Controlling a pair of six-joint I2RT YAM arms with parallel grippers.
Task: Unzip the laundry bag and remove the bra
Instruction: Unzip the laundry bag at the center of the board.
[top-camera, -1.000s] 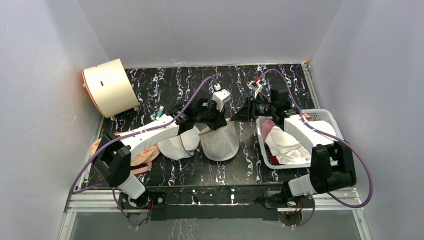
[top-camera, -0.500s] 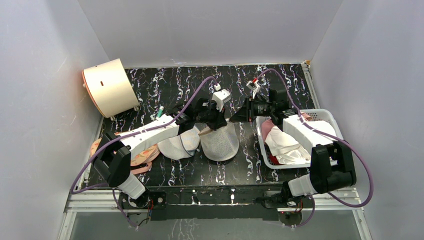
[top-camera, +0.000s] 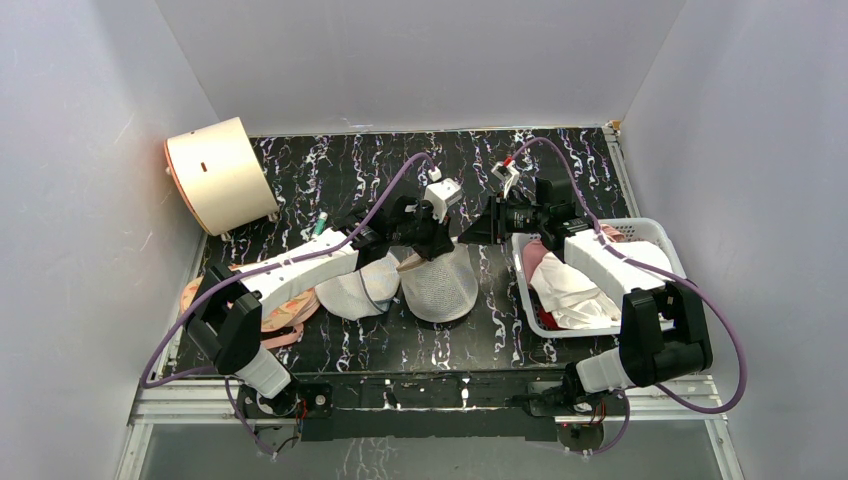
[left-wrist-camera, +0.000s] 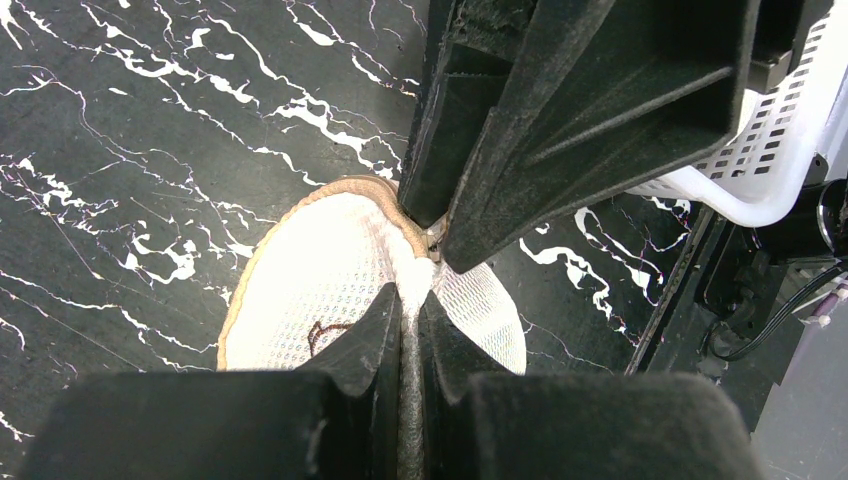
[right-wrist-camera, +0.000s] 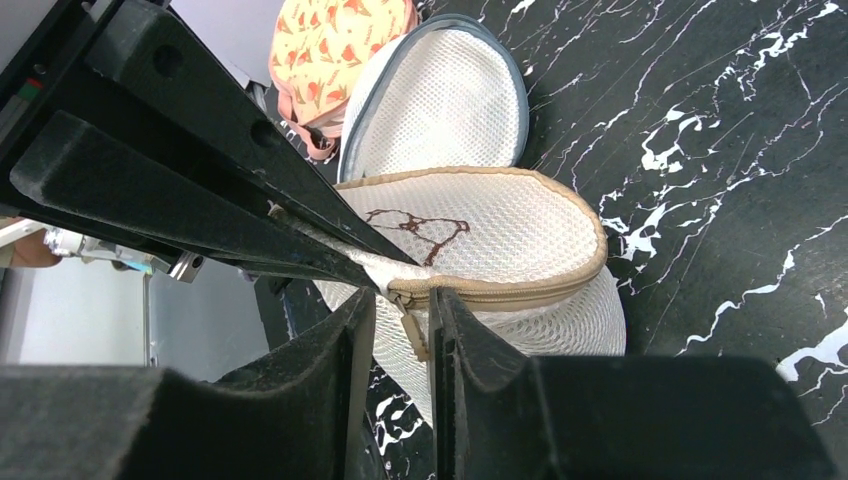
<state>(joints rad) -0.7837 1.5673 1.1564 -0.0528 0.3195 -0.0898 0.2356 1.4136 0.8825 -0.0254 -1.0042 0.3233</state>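
Two tools: left tool (left-wrist-camera: 412, 296) and right tool (right-wrist-camera: 402, 300) meet tip to tip over one end of the laundry bag (right-wrist-camera: 480, 230)
Left tool: clamped fully together on a pleat of the bag's mesh, right by the end of the zipper (right-wrist-camera: 500, 293)
Right tool: nearly closed, with a thin gap between its fingers; the zipper pull (right-wrist-camera: 410, 332) hangs in that gap (whether it is truly pinched I cannot tell)
Laundry bag: directly under both tools, on the surface (right-wrist-camera: 700, 150); round, drum-shaped, cream open-weave mesh with tan binding and a tan zipper along its side wall
Line sketch (right-wrist-camera: 415, 225): thin and dark, on the flat face just beyond the right tool's tips
Surface: glossy black with white marble-like veins
White mesh dome (right-wrist-camera: 440, 100): grey piping, just beyond the laundry bag from the right tool
Peach bag (right-wrist-camera: 340, 45): orange print, beyond the dome
Basket (left-wrist-camera: 770, 150): white perforated plastic, behind the right tool
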